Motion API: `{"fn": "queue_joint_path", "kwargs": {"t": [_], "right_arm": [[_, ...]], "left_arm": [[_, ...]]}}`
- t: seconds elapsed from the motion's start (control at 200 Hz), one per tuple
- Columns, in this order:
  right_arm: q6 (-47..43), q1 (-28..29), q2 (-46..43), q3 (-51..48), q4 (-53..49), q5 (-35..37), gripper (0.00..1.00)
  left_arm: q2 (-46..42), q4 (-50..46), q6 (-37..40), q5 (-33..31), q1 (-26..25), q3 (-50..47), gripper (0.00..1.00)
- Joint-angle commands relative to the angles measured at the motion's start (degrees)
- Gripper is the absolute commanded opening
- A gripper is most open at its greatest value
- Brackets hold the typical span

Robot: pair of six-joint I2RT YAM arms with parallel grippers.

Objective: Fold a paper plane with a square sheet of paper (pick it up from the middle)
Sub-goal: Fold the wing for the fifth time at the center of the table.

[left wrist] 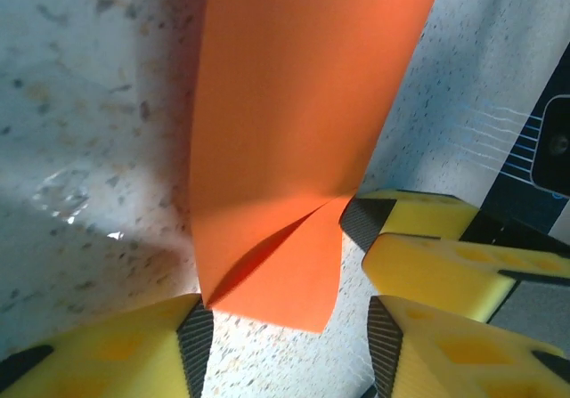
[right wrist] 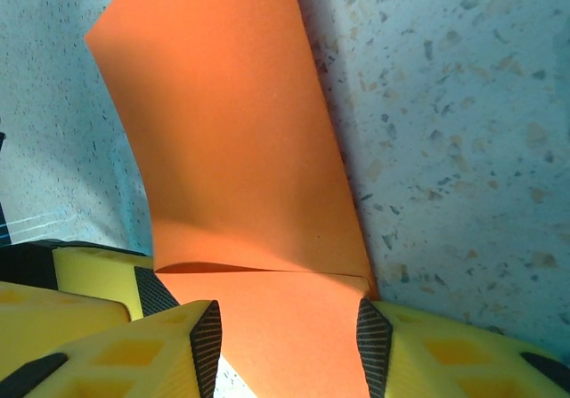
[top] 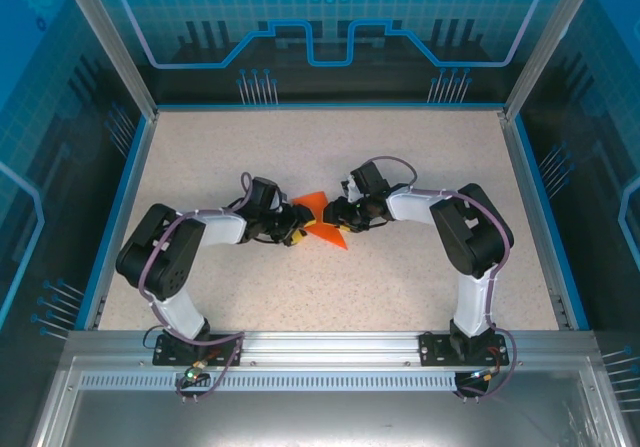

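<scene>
Sheet: The square sheet of paper point(top: 312, 205) sits squarely between the two grippers, one end in the right gripper's gap and the other reaching into the left gripper's gap.
Risk one: Thin paper, two hands close together. If the left jaws come together off the crease, I'd expect a stray wrinkle or a crooked fold.
Risk two: If the arms pull apart while both grip, the sheet could tear or slide out of the right pads.
Look: Bright orange, plain, unmarked. From the right wrist point(right wrist: 240, 166) a flap lies doubled over just ahead of the pads, and the rest bows away from the fingertips. From the left wrist point(left wrist: 294, 149) a diagonal crease runs in from the near corner.
Right gripper: The right gripper point(right wrist: 289, 345) is at a medium spread, both pads touching the sheet's edges, but not yet holding it.
Left gripper: The left gripper point(left wrist: 289, 349) has its jaws part-way apart. The sheet's corner touches one pad and the other pad stands off, so no pinch here.
Neighbours: The right gripper's yellow fingers point(left wrist: 419, 255) crowd in just beside the left's far pad.
Table: A speckled table point(right wrist: 463, 149) lies beneath both hands.
</scene>
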Motion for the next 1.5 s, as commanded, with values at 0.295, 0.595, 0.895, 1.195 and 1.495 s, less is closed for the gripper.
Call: {"fn": "queue_joint_path", "kwargs": {"t": [0.295, 0.595, 0.895, 1.195, 1.495], "right_arm": [[-1.76, -2.08, -0.57, -2.62, 2.09, -1.74, 0.47], [-20.1, -1.03, -12.83, -7.26, 6.69, 4.68, 0.7], [-45.85, 10.85, -21.88, -18.94, 16.06, 25.43, 0.69], [-58.15, 17.66, -17.25, -21.62, 26.68, 35.37, 0.63], [-62.2, 18.91, -10.67, -18.87, 31.89, 39.59, 0.54]], "left_arm": [[1.93, 3.14, -0.16, 2.76, -0.46, 1.95, 0.21], [-0.38, -2.54, -1.3, 1.03, -1.15, 3.64, 0.03], [-2.14, -9.49, -1.81, -0.47, -1.87, 7.01, 0.03], [-2.09, -11.35, -1.89, -0.46, -1.97, 8.21, 0.03], [-1.79, -11.58, -2.43, -0.55, -2.02, 8.47, 0.03]]}}
